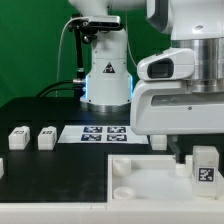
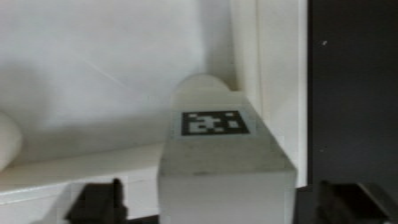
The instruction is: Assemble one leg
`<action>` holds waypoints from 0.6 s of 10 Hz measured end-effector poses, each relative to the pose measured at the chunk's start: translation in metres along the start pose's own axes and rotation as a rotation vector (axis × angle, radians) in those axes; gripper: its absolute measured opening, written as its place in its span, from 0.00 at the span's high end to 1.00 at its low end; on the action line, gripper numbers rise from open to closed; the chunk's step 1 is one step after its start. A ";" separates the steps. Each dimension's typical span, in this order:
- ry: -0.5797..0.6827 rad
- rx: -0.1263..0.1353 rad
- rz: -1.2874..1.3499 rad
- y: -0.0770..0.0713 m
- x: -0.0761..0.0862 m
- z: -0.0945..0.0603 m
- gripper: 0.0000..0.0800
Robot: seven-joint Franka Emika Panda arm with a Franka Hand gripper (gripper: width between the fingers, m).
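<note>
A white leg (image 1: 205, 165) with a black-and-white tag stands upright at the near right corner of the large white panel (image 1: 140, 190). My gripper (image 1: 193, 158) hangs over it. In the wrist view the leg (image 2: 224, 160) fills the middle, tag facing the camera, and my gripper (image 2: 222, 203) straddles it. The dark fingertips (image 2: 96, 202) stand on either side, with white panel showing in the gap between the leg and this finger. The jaws are open and not pressing the leg.
Two more legs (image 1: 18, 137) (image 1: 46, 137) lie on the black table at the exterior view's left, and another (image 1: 160, 143) lies by the marker board (image 1: 105, 132). The robot base (image 1: 105, 75) stands behind.
</note>
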State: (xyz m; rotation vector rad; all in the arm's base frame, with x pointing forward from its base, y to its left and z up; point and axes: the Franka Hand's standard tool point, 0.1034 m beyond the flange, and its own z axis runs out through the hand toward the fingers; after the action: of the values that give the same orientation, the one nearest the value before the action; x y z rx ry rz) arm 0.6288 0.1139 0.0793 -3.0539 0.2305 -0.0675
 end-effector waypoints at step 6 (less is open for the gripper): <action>0.025 0.056 0.654 0.007 -0.002 0.001 0.64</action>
State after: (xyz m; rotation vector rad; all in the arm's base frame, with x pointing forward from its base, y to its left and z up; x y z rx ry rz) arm 0.6255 0.1079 0.0779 -2.7598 1.1760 -0.0682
